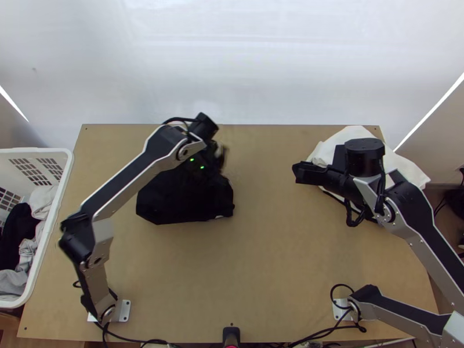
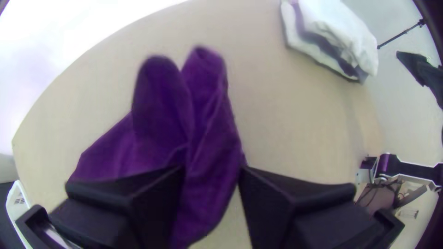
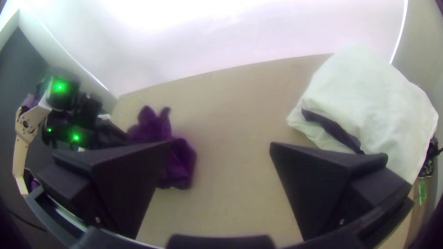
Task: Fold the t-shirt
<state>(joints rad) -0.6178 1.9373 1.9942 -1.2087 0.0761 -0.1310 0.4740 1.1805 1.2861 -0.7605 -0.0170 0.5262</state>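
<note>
To the right of the laundry basket (image 1: 35, 150), one dark t-shirt (image 1: 180, 200), bunched on the table (image 1: 261, 261).
I have the left tool (image 1: 216, 158) over the t-shirt's side away from the basket, spread, with cloth showing between its fingers; whether they touch it, I can't tell. My right tool (image 1: 298, 173) is well apart from the basket, spread wide, near the bunched white cloth (image 1: 406, 168) lying farther from the basket still.

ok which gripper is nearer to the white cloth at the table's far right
Right. The right gripper is just left of the white cloth; the left gripper is across the table, at the dark cloth.
</note>
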